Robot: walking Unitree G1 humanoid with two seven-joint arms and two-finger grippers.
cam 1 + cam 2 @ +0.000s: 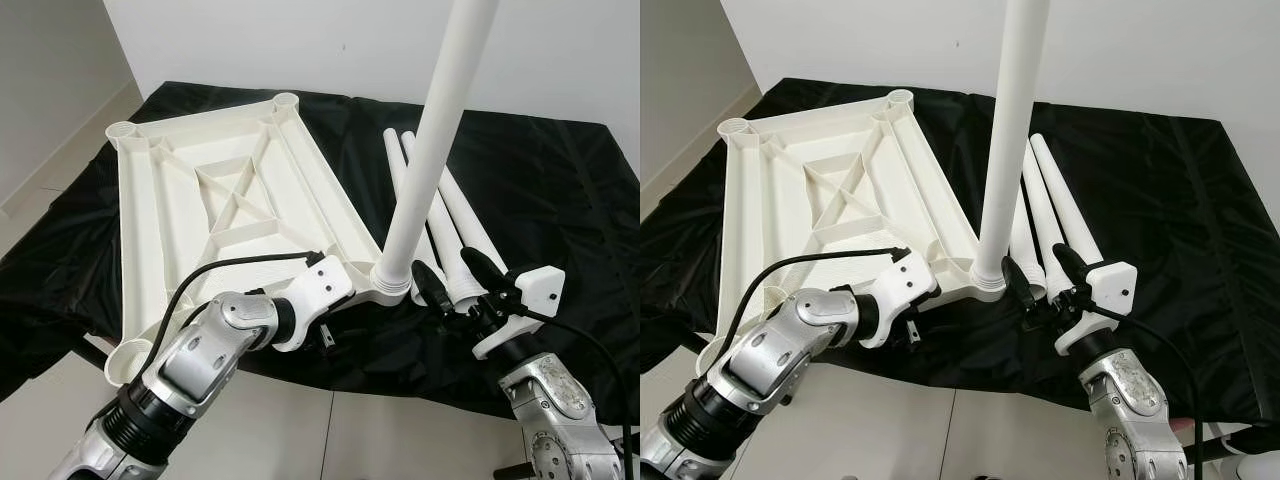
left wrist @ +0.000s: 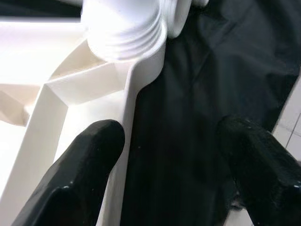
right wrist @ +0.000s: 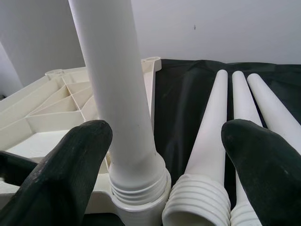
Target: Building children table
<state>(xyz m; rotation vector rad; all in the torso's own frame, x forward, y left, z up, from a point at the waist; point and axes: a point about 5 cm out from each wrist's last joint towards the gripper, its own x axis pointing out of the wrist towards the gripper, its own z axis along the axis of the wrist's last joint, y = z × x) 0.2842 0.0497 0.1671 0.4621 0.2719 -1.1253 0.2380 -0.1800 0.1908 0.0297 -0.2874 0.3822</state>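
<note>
The white plastic table top (image 1: 140, 230) lies upside down on a black cloth. One white leg (image 1: 430, 150) stands upright, screwed into the socket (image 1: 390, 283) at the top's near right corner. Three loose legs (image 1: 455, 215) lie side by side on the cloth just right of it. My left gripper (image 2: 174, 155) is open and straddles the top's near rim (image 2: 141, 94) close to that socket. Low beside the upright leg's threaded base (image 3: 138, 181), my right gripper (image 1: 443, 259) is open, its fingers apart to the right of the base and near the nearest loose leg's end (image 3: 197, 207) without touching either.
The black cloth (image 1: 560, 200) covers a low surface whose front edge runs just before my arms. Pale floor tiles (image 1: 300, 430) lie below it. A white wall (image 1: 340, 50) closes off the far side, and bare floor (image 1: 40, 170) runs along the left.
</note>
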